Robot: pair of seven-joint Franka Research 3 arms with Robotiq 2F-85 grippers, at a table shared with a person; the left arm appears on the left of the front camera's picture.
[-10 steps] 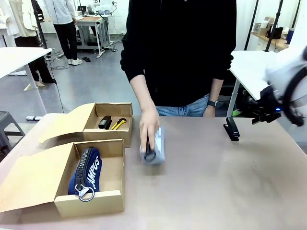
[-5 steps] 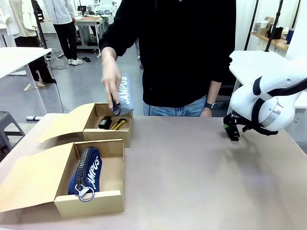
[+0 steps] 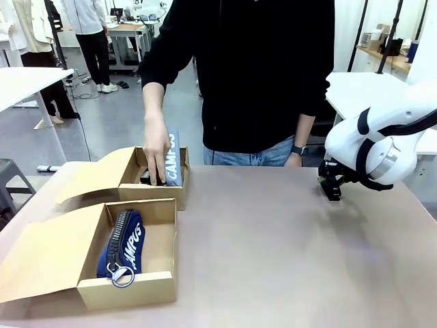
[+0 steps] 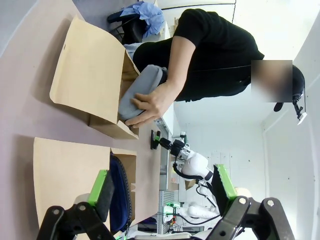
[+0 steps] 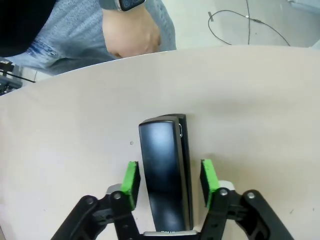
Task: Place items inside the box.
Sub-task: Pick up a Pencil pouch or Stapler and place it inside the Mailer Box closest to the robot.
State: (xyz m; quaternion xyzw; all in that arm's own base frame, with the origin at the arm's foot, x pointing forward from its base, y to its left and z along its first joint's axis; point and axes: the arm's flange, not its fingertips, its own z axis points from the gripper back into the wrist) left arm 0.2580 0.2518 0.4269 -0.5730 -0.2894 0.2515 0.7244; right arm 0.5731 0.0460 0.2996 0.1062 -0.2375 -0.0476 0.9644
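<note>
A person's hand [image 3: 157, 154] lowers a grey zip pouch [image 3: 173, 158] lettered "CAMPUS" into the far cardboard box [image 3: 157, 195]; the grey zip pouch [image 4: 140, 92] stands on end there. A navy "CAMPUS" pouch [image 3: 126, 247] lies in the near box [image 3: 126, 290]. At the table's right a small black stapler [image 3: 332, 187] lies flat. My right gripper [image 5: 169, 180] straddles the black stapler [image 5: 165, 170], a green pad on each side with a slim gap, closing. My left gripper [image 4: 162, 182] hangs open, nothing between its fingers, off to the side of the boxes.
Both boxes have their lids folded out to the left [image 3: 48, 256]. The person stands at the far edge, the other hand [image 5: 132, 32] with a watch at the table's rim behind the stapler. Bare tabletop [image 3: 273, 253] lies between the boxes and my right arm.
The person lifted the grey pouch from mid-table and brought it down into the far box. My right gripper came in from the right and lowered around the stapler.
</note>
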